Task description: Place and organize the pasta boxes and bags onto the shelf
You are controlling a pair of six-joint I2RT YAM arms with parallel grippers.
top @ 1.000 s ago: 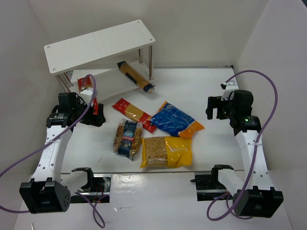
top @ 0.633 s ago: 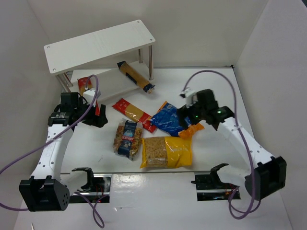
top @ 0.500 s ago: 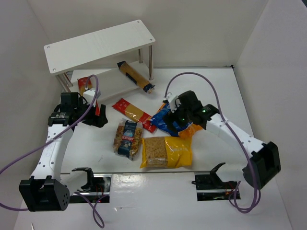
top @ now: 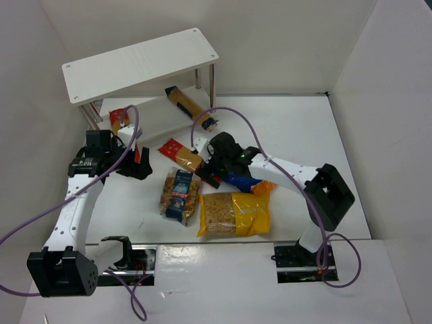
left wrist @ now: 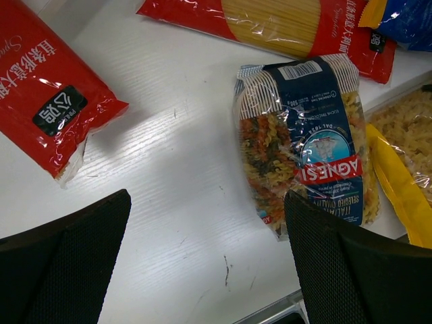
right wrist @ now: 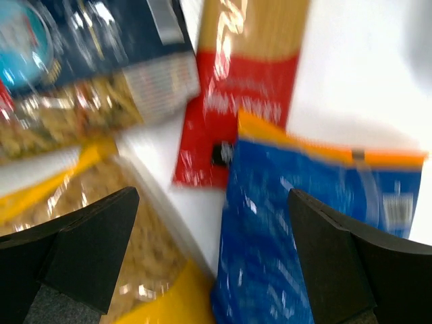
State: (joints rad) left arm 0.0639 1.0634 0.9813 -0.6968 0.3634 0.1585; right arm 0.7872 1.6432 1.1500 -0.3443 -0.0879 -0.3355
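1. My left tool (top: 138,165) is released: fingers wide apart, nothing between them. It hangs over the counter (top: 297,135) near the left end of the shelf (top: 142,61).
2. My right tool (right wrist: 212,196) is released too, with nothing grasped. It hovers mid-counter where the blue-orange bag (right wrist: 317,223) meets the red end of a spaghetti packet (right wrist: 243,88). The wrist view is blurred.
3. The shelf stands at the back left of the counter.
4. The tan box (top: 191,108) lies slanted on the lower board, its dark blue end poking out at the front right.
5. A second spaghetti packet (top: 120,120) sits at the lower board's left end, partly hidden by my left arm and its cable.
6. The clear bag with blue label (left wrist: 304,148) lies flat on the counter, between my two tools.
7. The yellow bag (top: 234,214) lies flat at the near edge, just beside the clear bag.
8. My right arm covers most of the blue-orange bag from above; its orange end shows.
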